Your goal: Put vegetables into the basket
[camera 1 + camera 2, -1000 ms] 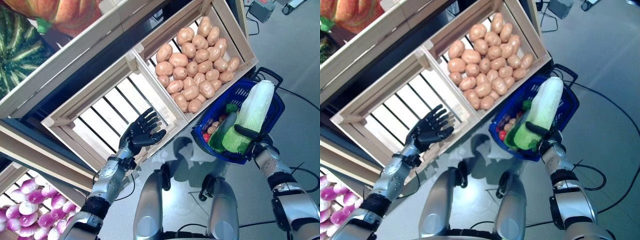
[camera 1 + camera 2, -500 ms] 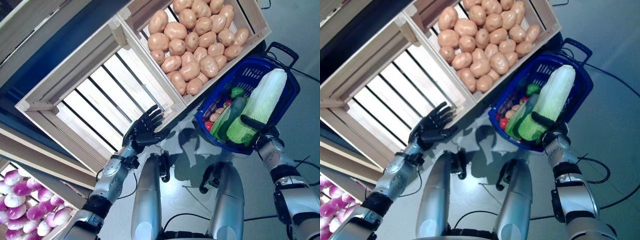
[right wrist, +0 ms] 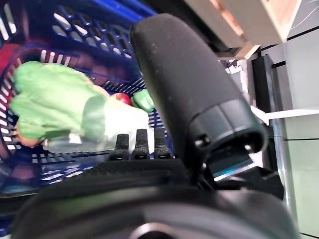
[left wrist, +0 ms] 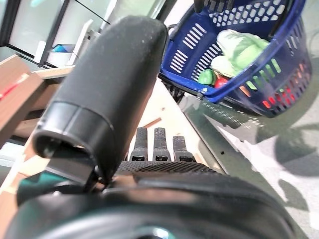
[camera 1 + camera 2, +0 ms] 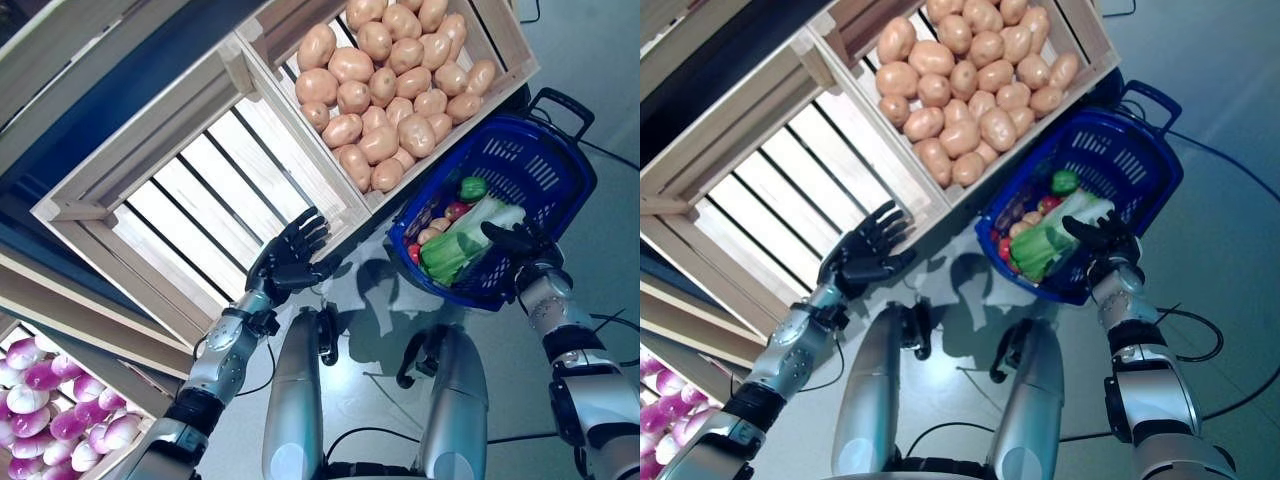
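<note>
On grey floor [image 5: 600, 90], blue basket [image 5: 545, 165] (cabbage [image 5: 462, 240] inside) beside potato crate [image 5: 505, 55]; both hands [image 5: 290, 262] [image 5: 520, 242] spread.

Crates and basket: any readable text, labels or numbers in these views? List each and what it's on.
None readable.
Potato crate: no print shows.
Empty slatted crate: no print shows.
Blue basket: no label shows.
Left wrist view: a red mark on a wooden edge, too blurred to read.
</note>
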